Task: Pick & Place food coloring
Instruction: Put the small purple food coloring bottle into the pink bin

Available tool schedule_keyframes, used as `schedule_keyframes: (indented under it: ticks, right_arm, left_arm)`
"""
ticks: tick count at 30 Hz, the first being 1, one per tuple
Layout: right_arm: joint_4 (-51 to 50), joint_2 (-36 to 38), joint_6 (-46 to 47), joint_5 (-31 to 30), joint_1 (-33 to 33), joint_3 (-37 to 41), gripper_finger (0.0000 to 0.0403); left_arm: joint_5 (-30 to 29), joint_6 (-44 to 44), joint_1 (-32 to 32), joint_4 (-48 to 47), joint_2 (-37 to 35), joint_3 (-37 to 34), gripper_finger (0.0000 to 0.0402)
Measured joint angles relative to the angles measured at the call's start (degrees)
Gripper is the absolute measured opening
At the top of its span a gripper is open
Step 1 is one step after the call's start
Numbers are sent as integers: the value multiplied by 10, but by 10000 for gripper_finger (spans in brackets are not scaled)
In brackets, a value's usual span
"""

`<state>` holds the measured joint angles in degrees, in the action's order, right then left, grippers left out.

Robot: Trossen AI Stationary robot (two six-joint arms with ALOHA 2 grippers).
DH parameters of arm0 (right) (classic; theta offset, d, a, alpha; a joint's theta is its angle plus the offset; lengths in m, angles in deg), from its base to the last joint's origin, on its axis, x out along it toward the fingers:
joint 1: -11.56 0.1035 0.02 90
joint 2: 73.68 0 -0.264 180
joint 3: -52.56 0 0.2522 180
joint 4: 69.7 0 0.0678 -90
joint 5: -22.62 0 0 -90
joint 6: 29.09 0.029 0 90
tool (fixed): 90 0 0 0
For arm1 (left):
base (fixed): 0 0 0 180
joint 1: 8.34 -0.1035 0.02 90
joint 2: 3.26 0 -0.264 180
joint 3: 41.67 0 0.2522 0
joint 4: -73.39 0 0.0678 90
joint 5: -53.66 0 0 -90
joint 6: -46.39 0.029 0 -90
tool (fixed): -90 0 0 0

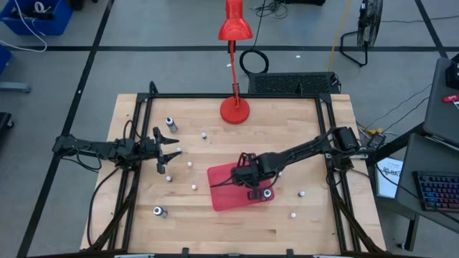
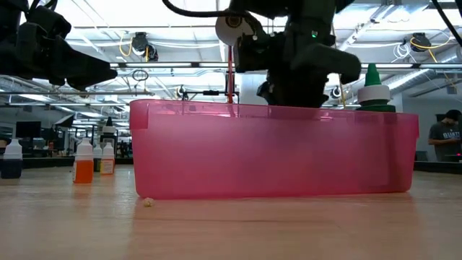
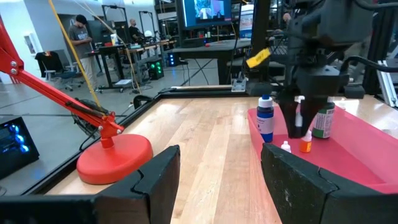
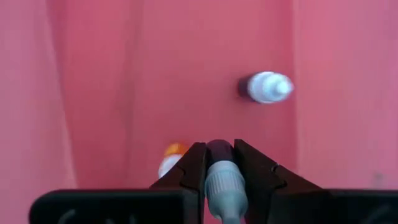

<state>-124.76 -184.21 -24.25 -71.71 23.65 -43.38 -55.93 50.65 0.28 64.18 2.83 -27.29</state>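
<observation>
Wooden planks formed the work surface of the table (image 1: 287, 122), and I noted a red desk lamp (image 1: 234, 109) standing on its round base at the far edge. I observed a red tray (image 1: 222, 193) near the table's middle; in the low view its translucent wall filled most of the frame. Small white bottles (image 1: 193, 187) lay scattered on the bare wood on both sides of the tray, with a grey vial (image 1: 171, 124) toward the far left and another (image 1: 159, 211) toward the near left. Beyond the table I saw workbenches, monitors and a person (image 3: 81, 34) standing well back.

Inside the tray, the left wrist view showed a blue bottle (image 3: 265, 118), a green bottle (image 3: 323, 121) and a small orange bottle (image 3: 305, 142) standing upright.

The right gripper (image 4: 219, 163) hung over the tray floor, pointing down, its fingers (image 4: 254, 165) clamped narrowly on a grey-capped bottle (image 4: 224, 183). Past it I saw a small dark bottle with a white cap and the orange bottle beside the fingers.

The left gripper (image 1: 172, 152) waited over the table's left side, jaws parted and holding nothing
</observation>
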Motion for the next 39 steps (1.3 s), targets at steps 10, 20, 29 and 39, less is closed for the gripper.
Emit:
schedule_keyframes:
  ticks: [10,20,29,39]
  right_arm:
    - [40,0,0,2,0,37,49]
    - [47,0,3,2,0,39,69]
    - [48,0,-6,21,-2,39,52]
    - [68,0,-10,29,-2,55,74]
  left_arm:
    - [0,0,0,0,0,0,225]
    - [0,0,0,0,0,0,225]
    - [0,0,0,0,0,0,225]
    - [0,0,0,0,0,0,225]
